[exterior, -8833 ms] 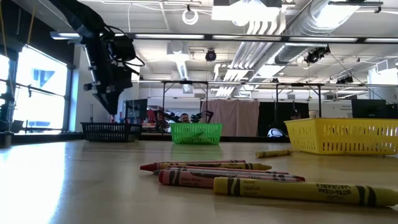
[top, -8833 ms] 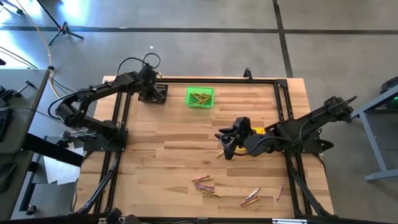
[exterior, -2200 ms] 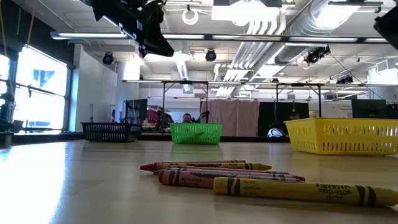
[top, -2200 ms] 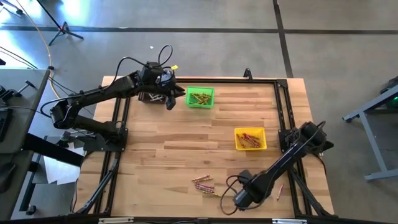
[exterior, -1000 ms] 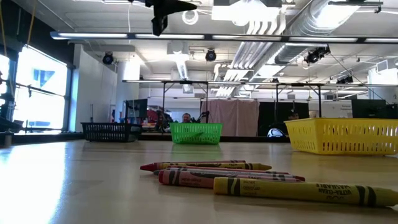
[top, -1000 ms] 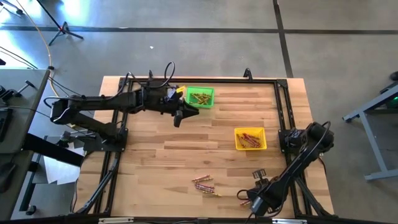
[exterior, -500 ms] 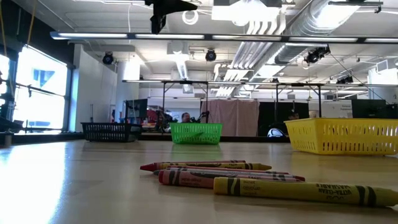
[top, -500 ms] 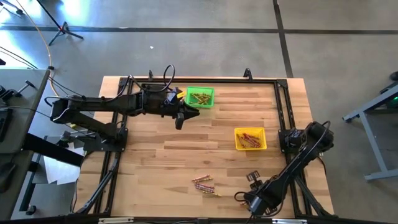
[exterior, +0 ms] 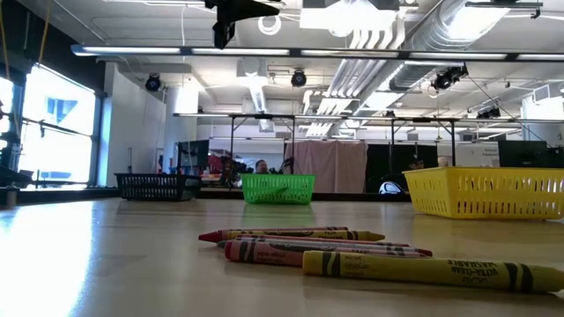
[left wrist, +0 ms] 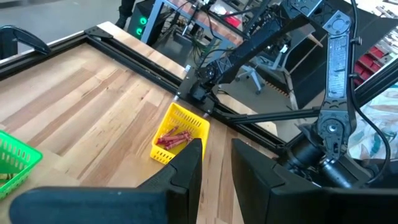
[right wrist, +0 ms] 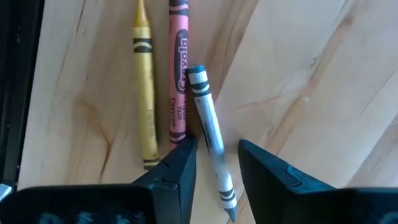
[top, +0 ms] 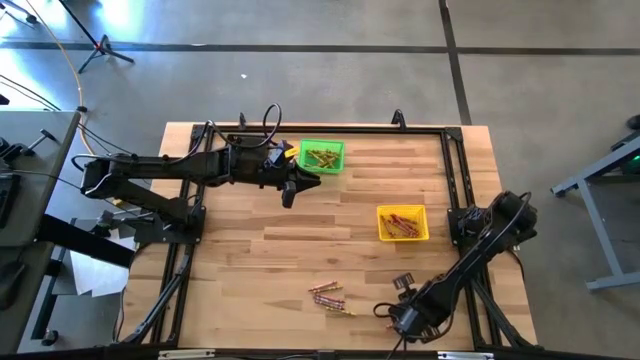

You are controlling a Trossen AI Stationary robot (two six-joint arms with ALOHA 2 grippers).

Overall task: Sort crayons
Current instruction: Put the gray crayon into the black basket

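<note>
Right end effector (right wrist: 216,163) poised over a grey crayon (right wrist: 210,133) near the front edge of the table (top: 250,250).

You have a light, stiff, slick stick here; take it at mid-length, where the open, empty fingers already straddle it (a pink crayon (right wrist: 178,74) touches it, a yellow crayon (right wrist: 144,87) lies just beside). The table edge is close, so lift straight up. The left end effector (top: 290,190) waits by the green bin (top: 322,156), slightly open and empty.

The pink crayon (right wrist: 179,81) reads "Crayola" along its wrapper; nothing else is legible.
</note>
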